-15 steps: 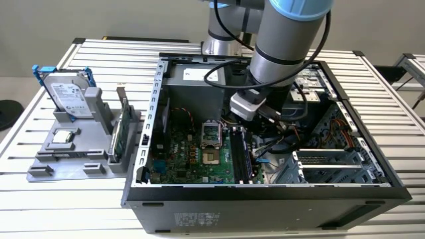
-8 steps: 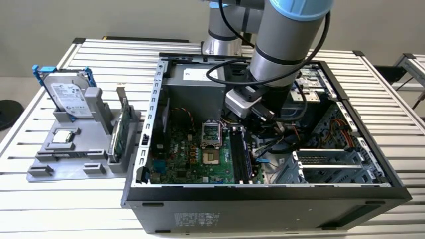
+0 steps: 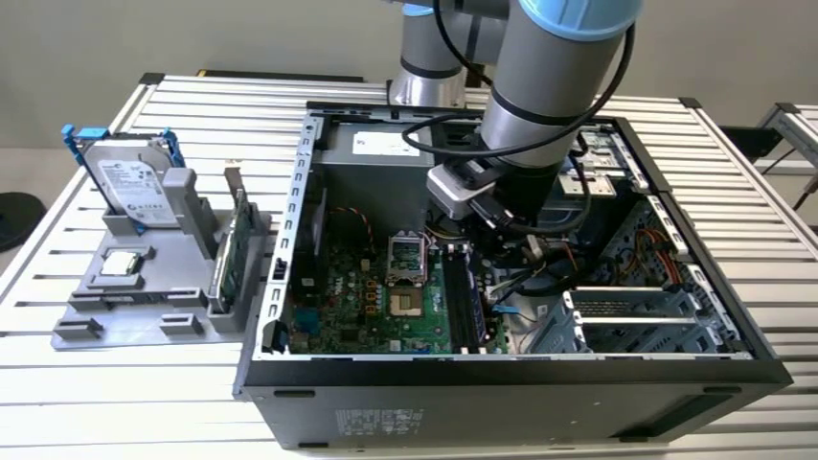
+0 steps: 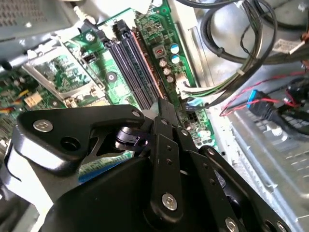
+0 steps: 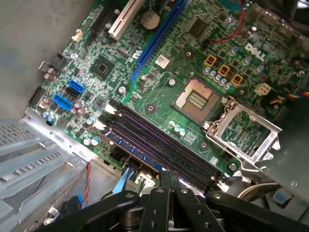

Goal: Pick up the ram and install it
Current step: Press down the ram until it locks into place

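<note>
Green motherboard [image 5: 159,77] lies under the tool [image 5: 166,173] in both wrist views, inside the open black case [image 3: 511,379]. The tool's [image 4: 163,102] two thin black fingers [image 4: 166,121] are pressed flat together, with nothing visible between them. Their tips hang right over one end of the row of dark memory slots [image 5: 159,140].

The ram [image 5: 140,155] appears as a slim dark strip with a coppery lower edge, standing in the slot on the tool's side of the row. In the second wrist view it [image 4: 147,65] runs away from the fingertips along the slots. I cannot tell whether the tips touch its top edge. In the exterior view the ram [image 3: 466,302] is a dark line just below the arm's [image 3: 550,86] wrist.

Beyond the slots from the tool sits the open silver CPU socket [image 5: 198,99]. Well away from the tool, outside the case, a grey tray [image 3: 90,331] on the slatted counter [image 3: 77,402] holds a hard drive [image 3: 134,182] and a green card [image 3: 228,254].
</note>
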Tool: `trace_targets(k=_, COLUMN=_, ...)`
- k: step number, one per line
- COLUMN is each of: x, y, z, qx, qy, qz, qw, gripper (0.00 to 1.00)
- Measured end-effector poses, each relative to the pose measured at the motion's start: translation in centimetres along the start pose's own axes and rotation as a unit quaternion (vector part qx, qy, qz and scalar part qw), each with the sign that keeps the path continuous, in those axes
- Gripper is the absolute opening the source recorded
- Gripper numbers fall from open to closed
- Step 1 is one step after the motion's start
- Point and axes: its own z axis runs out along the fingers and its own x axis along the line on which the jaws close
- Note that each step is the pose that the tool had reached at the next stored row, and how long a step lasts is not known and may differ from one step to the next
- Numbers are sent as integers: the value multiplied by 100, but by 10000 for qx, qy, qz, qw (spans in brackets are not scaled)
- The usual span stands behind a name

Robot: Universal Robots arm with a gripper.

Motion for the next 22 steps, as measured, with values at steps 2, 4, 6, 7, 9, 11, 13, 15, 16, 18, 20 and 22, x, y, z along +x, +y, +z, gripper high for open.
trace_targets(k=2, x=0, y=0, z=0, qx=0, qy=-3, qz=170, qw=9999, gripper=0)
trace_targets(k=4, x=0, y=0, z=1, qx=-1, qy=-6, qz=344, qw=9994, gripper=0)
trace_targets(k=6, x=0, y=0, z=2, qx=-1, qy=-8, qz=510, qw=9987, gripper=0)
trace_targets(k=7, x=0, y=0, z=2, qx=-1, qy=-9, qz=597, qw=9982, gripper=0)
trace_targets(k=9, x=0, y=0, z=3, qx=-2, qy=-12, qz=753, qw=9972, gripper=0)
trace_targets(k=11, x=0, y=0, z=3, qx=-2, qy=-14, qz=906, qw=9959, gripper=0)
trace_targets(k=13, x=0, y=0, z=3, qx=-2, qy=-16, qz=1052, qw=9944, gripper=0)
trace_targets(k=15, x=0, y=0, z=4, qx=-3, qy=-19, qz=1189, qw=9929, gripper=0)
trace_targets(k=16, x=0, y=0, z=5, qx=-3, qy=-20, qz=1245, qw=9922, gripper=0)
trace_targets(k=18, x=0, y=0, z=6, qx=-3, qy=-22, qz=1367, qw=9906, gripper=0)
trace_targets(k=20, x=0, y=0, z=7, qx=-3, qy=-24, qz=1505, qw=9886, gripper=0)
trace_targets(k=22, x=0, y=0, z=8, qx=-4, qy=-26, qz=1652, qw=9863, gripper=0)
